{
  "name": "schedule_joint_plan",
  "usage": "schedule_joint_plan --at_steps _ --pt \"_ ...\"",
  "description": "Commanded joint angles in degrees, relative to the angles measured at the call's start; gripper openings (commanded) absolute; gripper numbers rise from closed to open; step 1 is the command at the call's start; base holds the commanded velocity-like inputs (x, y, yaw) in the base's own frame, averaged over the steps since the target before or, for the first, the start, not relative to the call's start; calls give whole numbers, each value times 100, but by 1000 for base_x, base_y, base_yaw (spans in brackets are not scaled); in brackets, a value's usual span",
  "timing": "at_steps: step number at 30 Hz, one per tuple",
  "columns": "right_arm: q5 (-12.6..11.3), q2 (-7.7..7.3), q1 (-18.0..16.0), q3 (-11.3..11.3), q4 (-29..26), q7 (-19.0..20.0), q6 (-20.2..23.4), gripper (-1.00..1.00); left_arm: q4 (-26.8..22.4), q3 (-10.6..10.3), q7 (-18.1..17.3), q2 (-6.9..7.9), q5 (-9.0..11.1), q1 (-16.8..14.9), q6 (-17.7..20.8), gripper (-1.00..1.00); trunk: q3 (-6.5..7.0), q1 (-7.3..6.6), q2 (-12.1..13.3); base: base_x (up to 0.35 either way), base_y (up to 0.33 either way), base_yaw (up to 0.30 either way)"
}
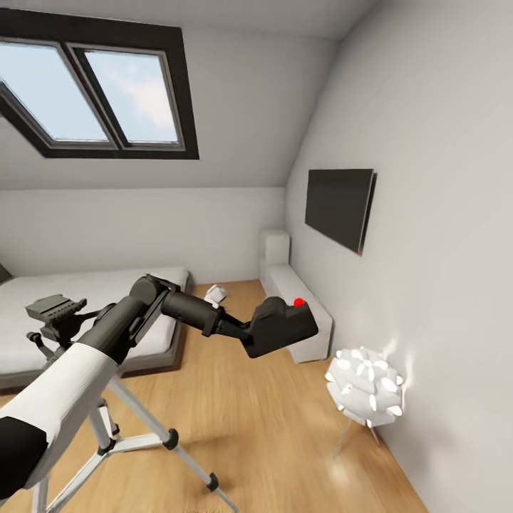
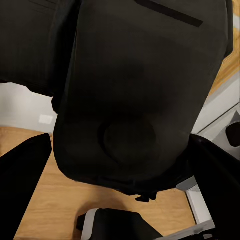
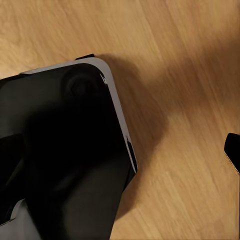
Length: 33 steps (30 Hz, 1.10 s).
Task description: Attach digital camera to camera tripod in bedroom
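Observation:
In the head view my left arm reaches forward over the wood floor, and my left gripper [image 1: 241, 332] is shut on the digital camera [image 1: 283, 325], a black box with a red button on top. The camera hangs in the air to the right of the camera tripod [image 1: 58, 313] and about level with its black head. The tripod's silver legs [image 1: 135, 442] spread out below my left arm. Seen from the left wrist, the digital camera [image 2: 135, 100] sits between two dark fingers [image 2: 20, 180]. One dark fingertip [image 3: 233, 150] of my right gripper shows above the floor.
A white flower-shaped lamp [image 1: 365, 386] stands at the right wall. A dark TV [image 1: 340, 206] hangs above a low white bench [image 1: 299, 303]. The grey bed [image 1: 85, 299] lies behind the tripod under the skylight [image 1: 92, 92]. My dark base [image 3: 60, 160] is over the floor.

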Motion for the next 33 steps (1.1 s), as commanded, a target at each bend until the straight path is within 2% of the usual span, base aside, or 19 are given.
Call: schedule_joint_plan --at_steps 1,8,18,21,33 --pt "-5 -1 -8 -38 24 7 -45 100 0 -18 -9 -3 24 -4 59 -100 -2 2 -5 0 -2 283" --pt "-6 -1 -8 -38 24 11 -45 100 0 -17 -9 -12 24 -4 60 -100 -2 2 -5 0 -1 236" --pt "-9 -1 -8 -24 24 19 -54 100 0 -16 -9 -13 24 -4 61 -100 -25 2 -5 0 0 14" --pt "-5 -1 -8 -29 24 17 -54 100 -5 -18 -9 -20 24 -4 59 -100 -25 2 -5 0 0 229" --pt "-6 -1 -8 -30 24 16 -54 100 -8 -19 -9 -22 24 -4 61 -100 -25 2 -5 0 -267 284"
